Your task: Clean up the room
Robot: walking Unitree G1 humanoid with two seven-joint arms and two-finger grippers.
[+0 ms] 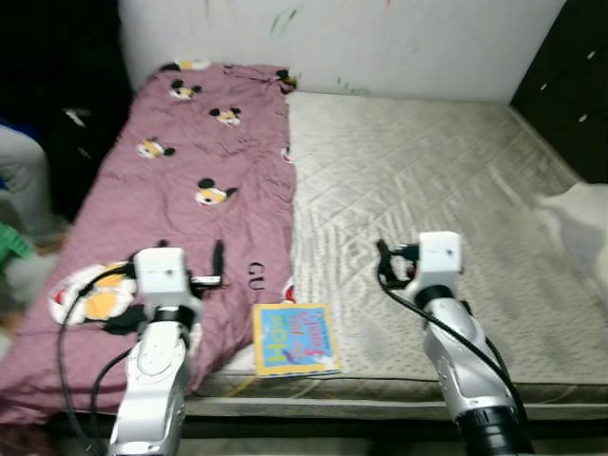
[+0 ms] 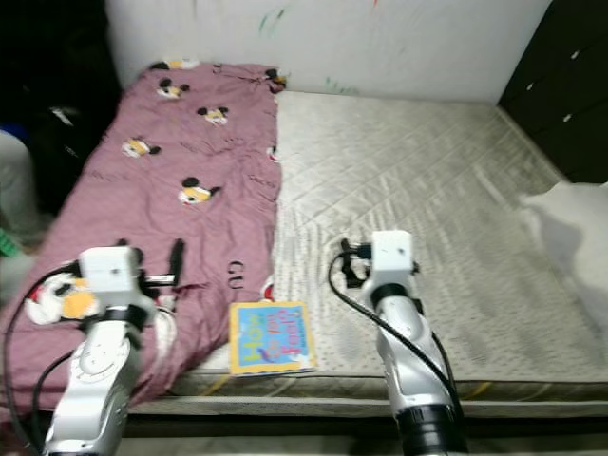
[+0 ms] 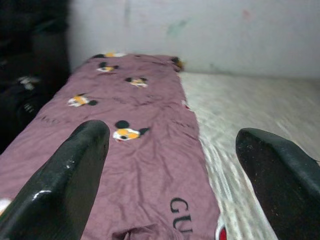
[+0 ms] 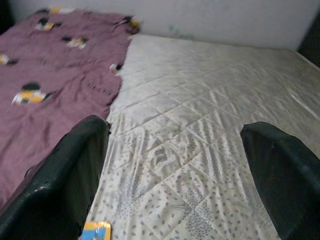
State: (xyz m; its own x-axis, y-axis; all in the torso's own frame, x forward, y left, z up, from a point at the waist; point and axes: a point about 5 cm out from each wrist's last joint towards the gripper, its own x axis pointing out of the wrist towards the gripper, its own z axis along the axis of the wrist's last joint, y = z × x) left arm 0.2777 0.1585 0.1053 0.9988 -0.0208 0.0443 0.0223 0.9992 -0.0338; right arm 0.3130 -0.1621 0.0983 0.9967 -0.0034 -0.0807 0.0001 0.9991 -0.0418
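- The robot stands at the foot of the bed (image 1: 446, 190), both arms raised over its near edge; that puts only its near part within reach.
- A mauve blanket (image 1: 190, 190) with cartoon mice covers the left side of the bed, lying flat and long against the wall side. The right side shows the bare quilted mattress.
- A book (image 1: 293, 339) with a bright blue and yellow cover lies flat at the near edge, just at the blanket's border and almost wholly on the mattress. It looks like the stray thing to clear away.
- The left gripper (image 1: 218, 268) hangs over the blanket, just left of the book. Its fingers (image 3: 65, 180) are spread wide and hold nothing.
- The right gripper (image 1: 383, 261) hovers over the bare mattress, to the right of the book. Its fingers (image 4: 60, 185) are also wide apart and empty.
- With the book between the two arms, either could drop onto it; I'd guess picking it up is the next step.
- Something white (image 1: 575, 223) sits at the bed's right edge, too blurred to name.
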